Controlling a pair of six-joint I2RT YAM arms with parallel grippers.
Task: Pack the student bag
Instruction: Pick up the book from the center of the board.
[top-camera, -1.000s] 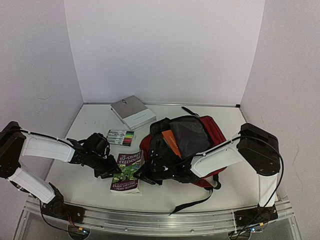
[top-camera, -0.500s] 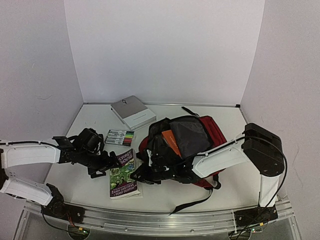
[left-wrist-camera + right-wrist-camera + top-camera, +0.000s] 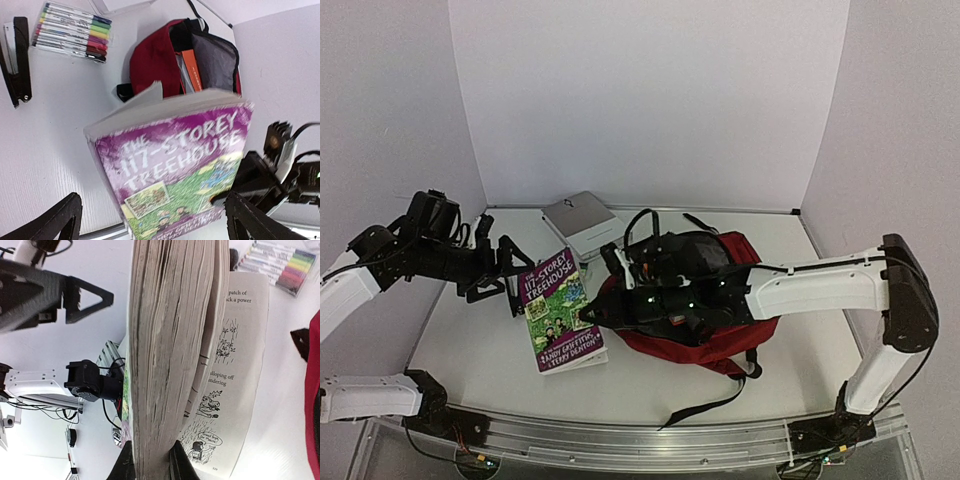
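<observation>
The student bag [image 3: 720, 335] is a red backpack lying open at mid-table; its grey lining [image 3: 215, 55] and an orange book [image 3: 190, 70] inside show in the left wrist view. A purple "117-Storey Treehouse" book [image 3: 558, 310] is tilted up off the table just left of the bag. My right gripper [image 3: 152, 465] is shut on its page block, and a loose back page [image 3: 235, 385] hangs open. Raised just left of the book, my left gripper [image 3: 498, 272] stands wide open with nothing held; its finger [image 3: 260, 220] shows beside the cover.
A pack of coloured markers [image 3: 70, 32] lies behind the book. A white box [image 3: 582, 222] sits at the back. A black elongated object [image 3: 17, 60] lies left of the markers. A black strap [image 3: 705, 405] trails toward the front rail.
My left gripper opened, let go of the book and rose back to the left. My right gripper rose and lifted the book's edge, tilting it up.
</observation>
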